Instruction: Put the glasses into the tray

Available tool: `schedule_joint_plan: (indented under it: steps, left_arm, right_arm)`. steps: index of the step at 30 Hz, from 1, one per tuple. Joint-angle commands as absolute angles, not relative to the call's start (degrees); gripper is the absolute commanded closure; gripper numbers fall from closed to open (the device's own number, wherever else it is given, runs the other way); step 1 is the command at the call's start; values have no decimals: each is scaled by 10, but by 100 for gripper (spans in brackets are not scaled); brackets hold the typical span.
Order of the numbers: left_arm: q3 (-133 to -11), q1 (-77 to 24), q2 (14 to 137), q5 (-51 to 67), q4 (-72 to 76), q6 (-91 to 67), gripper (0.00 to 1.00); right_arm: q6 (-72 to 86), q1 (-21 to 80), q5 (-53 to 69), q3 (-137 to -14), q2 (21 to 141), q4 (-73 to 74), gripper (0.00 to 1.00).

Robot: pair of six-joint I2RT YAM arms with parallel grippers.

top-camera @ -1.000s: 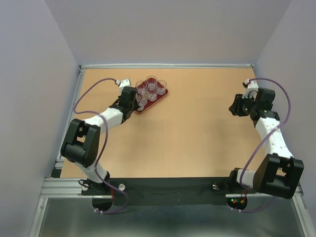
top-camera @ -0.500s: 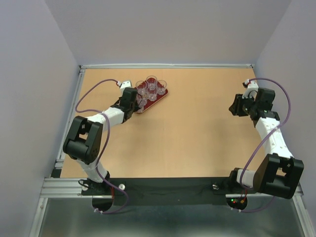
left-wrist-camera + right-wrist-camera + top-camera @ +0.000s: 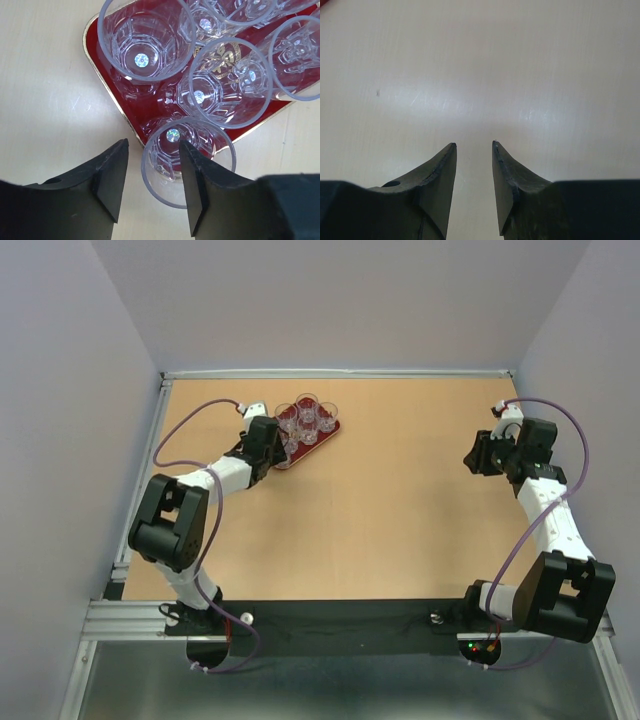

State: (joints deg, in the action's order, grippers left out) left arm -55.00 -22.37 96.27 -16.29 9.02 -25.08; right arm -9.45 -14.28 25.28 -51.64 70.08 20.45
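Observation:
The dark-red tray [image 3: 284, 462] lies at the far left of the table with several clear glasses [image 3: 307, 415] standing on it. In the left wrist view the tray [image 3: 145, 102] shows its gold emblem [image 3: 227, 52] under the glasses. The nearest glass [image 3: 172, 150] stands at the tray's near corner. My left gripper [image 3: 279, 447] is at that corner. Its jaws [image 3: 152, 145] are open: one finger is inside this glass, the other outside, a gap from the wall. My right gripper [image 3: 472, 458] hovers at the far right, open and empty [image 3: 473, 144].
Low rails edge the table at the back [image 3: 340, 373] and left [image 3: 155, 460]. Pale walls rise close behind and beside them. The right wrist view shows only bare tabletop [image 3: 480, 75].
My left gripper has opened at the tray's near corner. The right arm has not moved.

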Motion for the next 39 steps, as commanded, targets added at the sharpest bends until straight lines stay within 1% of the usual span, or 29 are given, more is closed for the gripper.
schedule_joint_plan:
  steps: [1,4,5,8,10,11,14,17,18,20,21,22,24,25,26,29,30,35,36,39]
  left_arm:
    - [-572,-220,891,-156,92,-242,43]
    - [-568,-221,851,-148,90,-236,33]
    - [-563,-220,839,-145,88,-233,32]
    - [-554,-220,788,-144,82,-221,23]
    - [-541,-220,760,-145,78,-212,20]
    - [-536,-221,728,-147,76,-204,16]
    - [-513,-219,660,-156,68,-190,12]
    - [-497,-212,591,-166,52,-177,3]
    - [-495,-210,574,-169,48,-171,1]
    - [-489,-207,525,-180,39,-149,1]
    - [-485,-207,510,-185,36,-137,1]
    - [-483,-207,495,-195,33,-117,1]
    - [-471,-207,452,-214,25,-93,1]
    - [-466,-207,438,-221,23,-87,1]
    - [-459,-207,410,-225,23,-83,1]
    - [-429,-207,361,-239,24,-75,1]
    - [-417,-207,351,-242,25,-73,1]
    - [-389,-207,309,-248,22,-72,1]
    - [-388,-207,306,-248,21,-72,1]
    - [-387,-207,296,-245,21,-74,1]
  right_arm:
    - [-104,-148,250,-511,689,182,60]
    - [-104,-148,251,-511,688,182,60]
    - [-103,-147,251,-511,688,181,60]
    - [-105,-148,252,-510,686,182,60]
    - [-105,-147,253,-510,683,182,60]
    - [-106,-148,255,-511,681,182,60]
    - [-111,-148,258,-509,672,180,59]
    - [-116,-147,265,-509,664,180,58]
    - [-118,-148,267,-508,663,179,50]
    - [-119,-148,272,-506,660,178,41]
    - [-119,-148,272,-506,659,177,33]
    - [-117,-147,271,-505,658,173,28]
    - [-111,-148,265,-505,655,167,22]
    - [-108,-148,264,-505,654,166,20]
    - [-99,-148,259,-507,652,164,16]
    - [-84,-148,236,-511,639,150,14]
    - [-66,-148,222,-510,631,134,0]
    - [31,-148,90,-503,595,75,0]
    - [54,-148,44,-504,593,69,0]
    - [73,-148,-18,-507,593,69,0]
